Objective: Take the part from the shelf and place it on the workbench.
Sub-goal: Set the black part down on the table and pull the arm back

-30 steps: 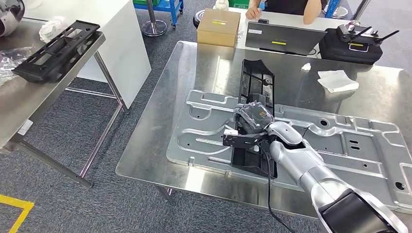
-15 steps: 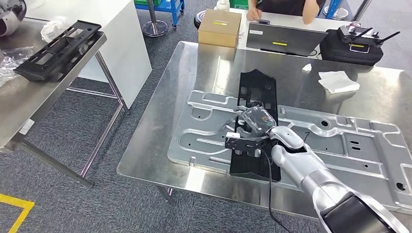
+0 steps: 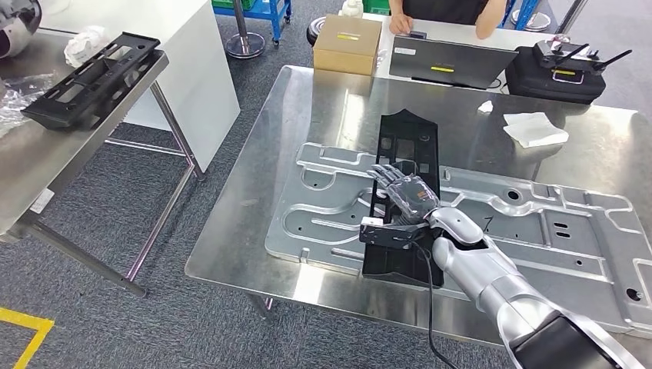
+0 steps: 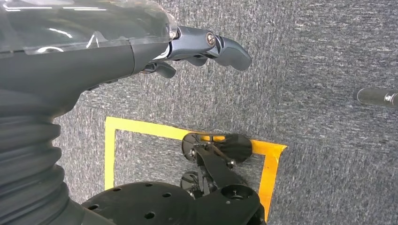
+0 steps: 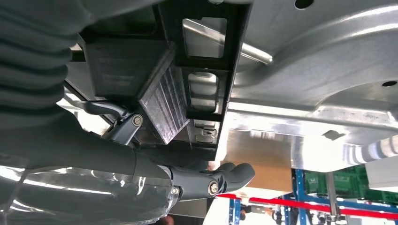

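The long black plastic part (image 3: 407,142) lies flat on the stamped metal panel (image 3: 323,207) on the steel workbench (image 3: 307,108). My right hand (image 3: 406,194) hovers over the part's middle with its fingers spread and straight, holding nothing. In the right wrist view the part's frame with rectangular cutouts (image 5: 206,28) lies just past my hand (image 5: 220,178), on the panel (image 5: 328,70). My left hand (image 4: 141,51) hangs over the grey carpet and is empty, its thumb standing out.
A second black part (image 3: 92,77) lies on the steel shelf table (image 3: 46,161) at the left. At the workbench's far side stand a cardboard box (image 3: 346,42), a laptop (image 3: 450,61), a black case (image 3: 557,73) and a white cloth (image 3: 534,127). A person (image 3: 454,9) sits behind.
The right hand held the part tilted, laid it flat on the panel, then let go and spread its fingers.
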`<action>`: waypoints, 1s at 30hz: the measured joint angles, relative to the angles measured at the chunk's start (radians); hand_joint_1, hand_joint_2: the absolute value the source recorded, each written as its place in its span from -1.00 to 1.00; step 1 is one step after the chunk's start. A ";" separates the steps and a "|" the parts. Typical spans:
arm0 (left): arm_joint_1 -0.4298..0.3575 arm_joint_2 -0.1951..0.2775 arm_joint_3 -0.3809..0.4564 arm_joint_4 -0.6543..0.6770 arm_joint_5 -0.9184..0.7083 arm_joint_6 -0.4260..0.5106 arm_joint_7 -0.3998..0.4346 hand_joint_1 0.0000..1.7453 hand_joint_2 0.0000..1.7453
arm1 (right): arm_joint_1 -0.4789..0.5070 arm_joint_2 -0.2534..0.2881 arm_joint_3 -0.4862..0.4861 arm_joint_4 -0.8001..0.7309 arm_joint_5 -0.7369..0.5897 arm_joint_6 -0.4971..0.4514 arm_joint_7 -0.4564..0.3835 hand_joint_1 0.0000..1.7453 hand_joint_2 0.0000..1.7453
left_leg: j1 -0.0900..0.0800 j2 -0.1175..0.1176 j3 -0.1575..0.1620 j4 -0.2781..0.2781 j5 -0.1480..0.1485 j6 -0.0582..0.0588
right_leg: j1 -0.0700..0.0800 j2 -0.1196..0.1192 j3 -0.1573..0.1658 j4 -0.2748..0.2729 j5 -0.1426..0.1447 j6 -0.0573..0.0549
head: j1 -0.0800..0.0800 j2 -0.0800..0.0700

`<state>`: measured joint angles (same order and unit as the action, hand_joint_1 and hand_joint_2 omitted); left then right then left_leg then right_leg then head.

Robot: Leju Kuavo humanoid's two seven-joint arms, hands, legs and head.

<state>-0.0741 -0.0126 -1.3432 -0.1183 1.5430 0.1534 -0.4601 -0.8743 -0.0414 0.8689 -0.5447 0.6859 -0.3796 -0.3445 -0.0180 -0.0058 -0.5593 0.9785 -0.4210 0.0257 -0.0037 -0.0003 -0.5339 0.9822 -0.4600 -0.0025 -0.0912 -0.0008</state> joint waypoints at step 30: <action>0.002 0.012 0.025 -0.001 0.018 -0.021 -0.032 -1.00 -1.00 | 0.002 -0.038 0.002 0.001 0.048 -0.028 0.014 -1.00 -1.00 | 0.001 0.003 -0.008 0.001 0.009 0.031 | -0.008 0.000 -0.087 0.200 -0.120 0.027 | 0.000 0.000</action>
<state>-0.0725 -0.0009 -1.3184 -0.1193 1.5608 0.1325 -0.4922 -0.8725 -0.0798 0.8704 -0.5439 0.7341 -0.4081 -0.3310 -0.0167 -0.0025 -0.5669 0.9797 -0.4122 0.0569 -0.0116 0.0000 -0.6209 1.1822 -0.5797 0.0241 -0.0912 -0.0008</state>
